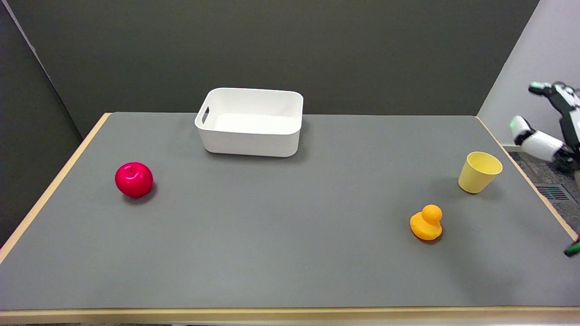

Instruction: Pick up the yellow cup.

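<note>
Nearest the camera runs the pale wooden front edge of the counter, its grey top bare across a broad strip before anything stands on it. At the right border a small dark tip with a green glint pokes into view; what it belongs to cannot be told.

Next comes the orange duck, sitting upright toward the right. It lies nearer and to the left of the target, so a reach coming from the right side need not cross it, though a wide sweep of fingers could clip it.

Just beyond it, near the counter's right edge, stands the yellow cup. It is upright with its mouth open upward, apart from the duck and touched by nothing. That upright stance leaves its tapered wall free all round for a side grasp, and its place near the right edge suits an arm entering from that side.

At about the same depth, far across on the left, rests the red apple, well apart from everything and of no concern to the grasp.

Off the counter's right edge, higher up, the right hand hovers in the air, only partly in frame. Its fingers are spread apart and grasp nothing, a released pose that looks ready to close round the cup. It is near the cup but not touching it, so the approach appears barely begun.

Farthest back, at the middle, sits the white bin, with nothing seen inside.
</note>
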